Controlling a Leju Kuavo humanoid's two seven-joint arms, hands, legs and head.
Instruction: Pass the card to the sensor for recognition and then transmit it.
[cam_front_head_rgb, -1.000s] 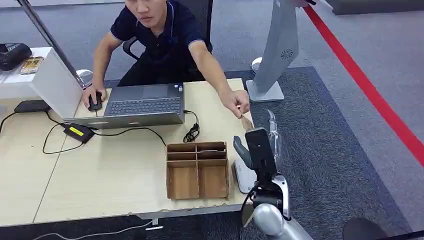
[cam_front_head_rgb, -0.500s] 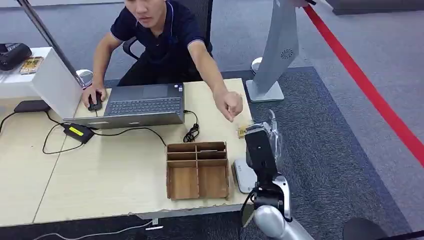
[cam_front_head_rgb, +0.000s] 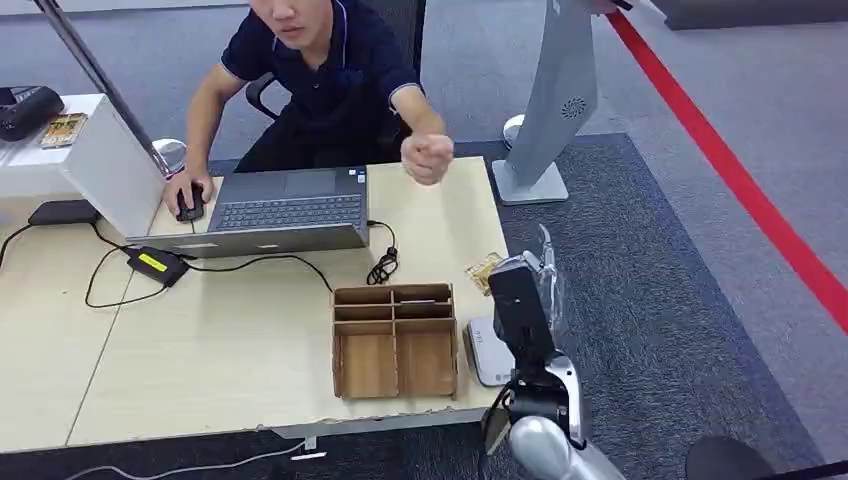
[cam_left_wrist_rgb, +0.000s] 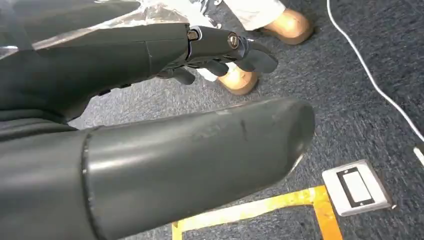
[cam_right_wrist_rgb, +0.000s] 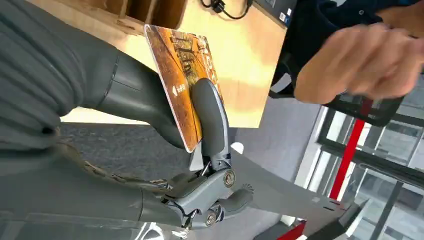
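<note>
My right hand (cam_front_head_rgb: 518, 300) hovers over the table's right edge and pinches an orange-brown card (cam_front_head_rgb: 484, 272). In the right wrist view the card (cam_right_wrist_rgb: 182, 80) stands on edge, clamped between the thumb and a finger of that hand (cam_right_wrist_rgb: 150, 110). A flat white sensor (cam_front_head_rgb: 486, 354) lies on the table just below the hand, beside the wooden organiser and partly hidden by my forearm. The person's hand (cam_front_head_rgb: 428, 157) is raised over the far side of the table, closed and apart from the card. My left hand (cam_left_wrist_rgb: 220, 47) hangs over the carpet with nothing in it, its fingers apart.
A wooden organiser (cam_front_head_rgb: 395, 340) with several compartments sits left of the sensor. Behind it are a laptop (cam_front_head_rgb: 285, 210), a coiled cable (cam_front_head_rgb: 383, 265) and a power adapter (cam_front_head_rgb: 155, 262). A grey stand (cam_front_head_rgb: 550, 110) stands on the carpet just beyond the table's far right corner.
The person released the card into my right hand and pulled their hand back toward their body. My right hand stayed at the same height with the card.
</note>
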